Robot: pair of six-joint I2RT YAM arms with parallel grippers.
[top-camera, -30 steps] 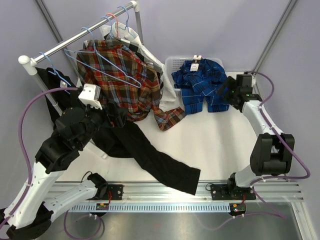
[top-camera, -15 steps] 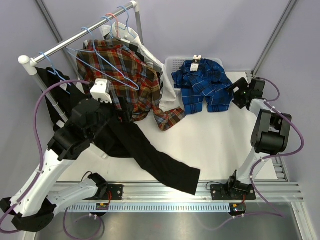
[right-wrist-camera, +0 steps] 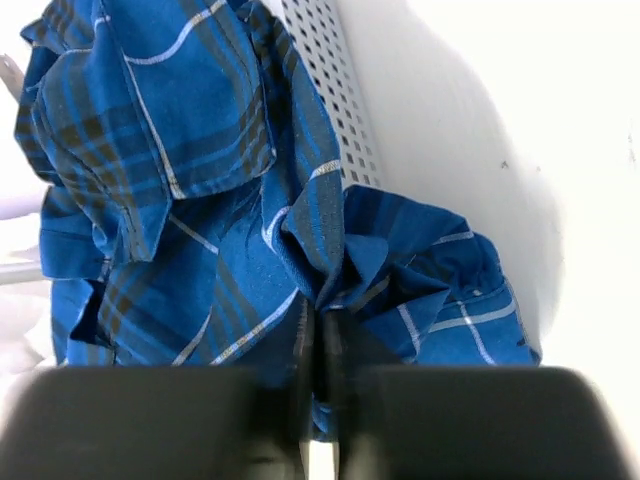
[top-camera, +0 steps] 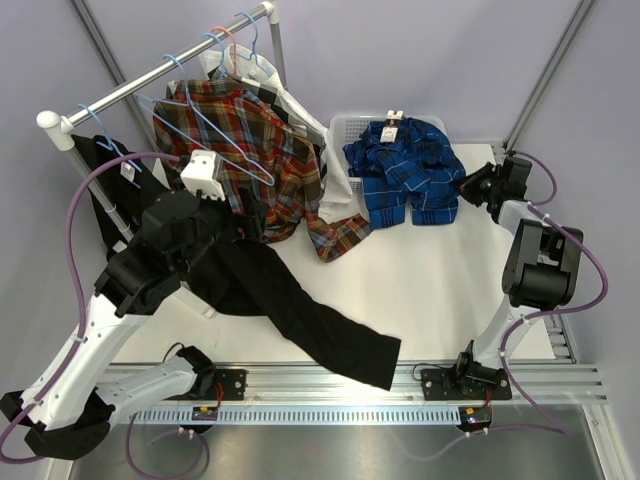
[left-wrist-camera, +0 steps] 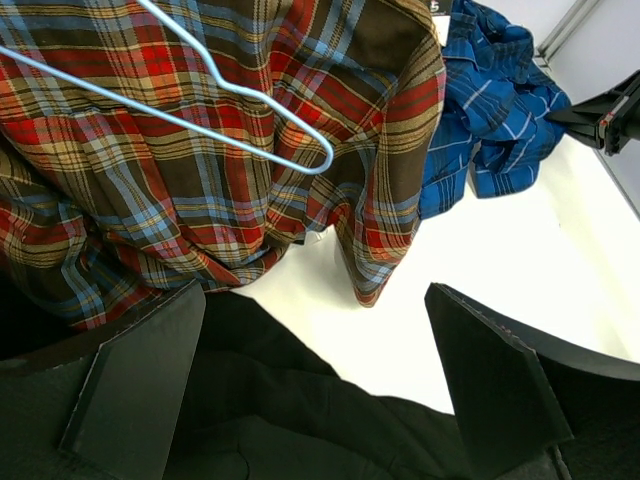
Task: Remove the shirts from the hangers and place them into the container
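Right claw (right-wrist-camera: 320, 335) pinches a fold of the blue plaid shirt (right-wrist-camera: 190, 200), draped over the container (right-wrist-camera: 330, 90) at one o'clock; tucking it in looks underway. Left claw (left-wrist-camera: 315, 390), released at ten o'clock, next must free the red-orange plaid shirt (left-wrist-camera: 130, 200) from its hanger (left-wrist-camera: 235, 135)

Seemingly open table (top-camera: 440, 280) right of black shirt (top-camera: 300, 310)

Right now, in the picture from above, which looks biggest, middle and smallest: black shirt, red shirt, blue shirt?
1. Black shirt and red shirt: about alike, since the left arm covers part of the black one.
2. Blue shirt: smallest.
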